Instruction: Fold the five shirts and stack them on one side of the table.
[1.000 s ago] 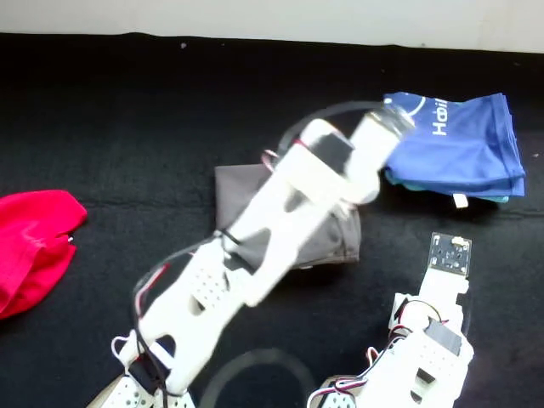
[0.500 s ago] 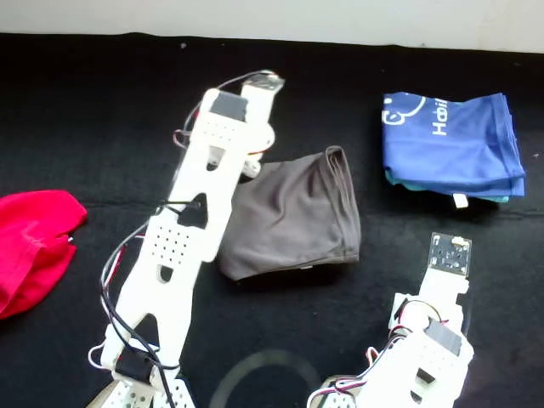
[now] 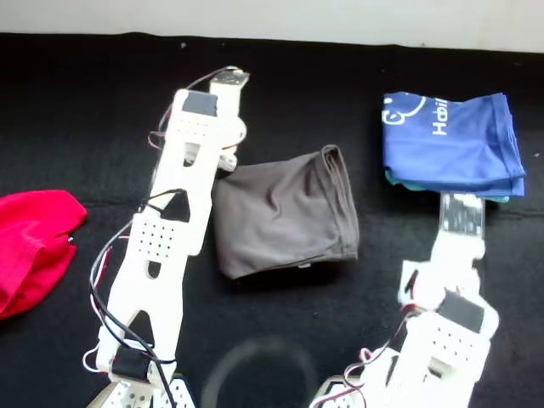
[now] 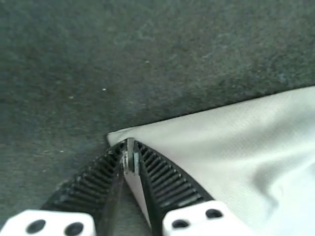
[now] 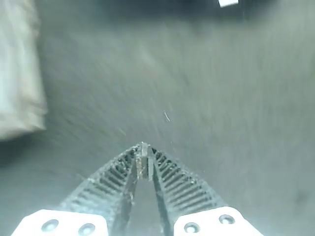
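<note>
Grey shirt: the grey shirt (image 3: 285, 217) lay folded at the middle of the high view; its thicker, doubled edge faced the right of the frame
Stack: the blue shirt (image 3: 450, 140) sat folded at the upper right of the high view, on top of a teal layer (image 3: 408, 182) that peeked out along its lower edge; the stack lay well apart from the grey shirt
Writing: white lettering and a white outline figure showed on the blue shirt's upper left part
Tag: a small white tab (image 5: 228, 3) showed at the edge of the right wrist view
Red shirt: the red shirt (image 3: 34, 242) lay crumpled at the left edge of the high view
Left claw: the left claw (image 4: 129, 158) was clenched, tips meeting at a corner of the grey shirt; whether cloth was pinched between them could not be told
Right claw: the right claw (image 5: 143, 164) was clenched on nothing, over the bare black surface (image 3: 102, 110) just below the blue stack
</note>
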Controlling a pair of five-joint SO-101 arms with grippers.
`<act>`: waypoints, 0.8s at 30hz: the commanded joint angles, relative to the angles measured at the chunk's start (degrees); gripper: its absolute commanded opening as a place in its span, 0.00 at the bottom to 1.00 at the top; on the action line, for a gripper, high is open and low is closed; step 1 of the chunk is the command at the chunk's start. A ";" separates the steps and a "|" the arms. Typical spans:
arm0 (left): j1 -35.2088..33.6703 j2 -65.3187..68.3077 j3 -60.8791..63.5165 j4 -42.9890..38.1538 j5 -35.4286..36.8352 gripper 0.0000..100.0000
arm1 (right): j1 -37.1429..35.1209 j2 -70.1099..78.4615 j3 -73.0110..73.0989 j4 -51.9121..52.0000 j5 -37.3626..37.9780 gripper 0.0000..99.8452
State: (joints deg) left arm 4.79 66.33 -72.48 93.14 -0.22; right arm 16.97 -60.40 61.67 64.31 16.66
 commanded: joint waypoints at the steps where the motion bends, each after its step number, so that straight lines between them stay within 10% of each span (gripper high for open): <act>1: 0.22 -3.38 -1.27 -0.35 0.09 0.01 | -12.62 7.43 -15.60 5.05 -4.66 0.01; 10: 1.27 -3.47 -5.93 1.41 0.26 0.01 | -31.96 31.87 -19.74 -3.12 -6.86 0.01; 24: 1.80 -2.59 2.95 -4.48 -0.09 0.01 | -24.66 44.79 -7.87 -18.15 -6.51 0.01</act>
State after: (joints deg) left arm 6.37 66.24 -71.87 91.74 -0.22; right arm -10.02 -15.82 52.26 47.78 10.15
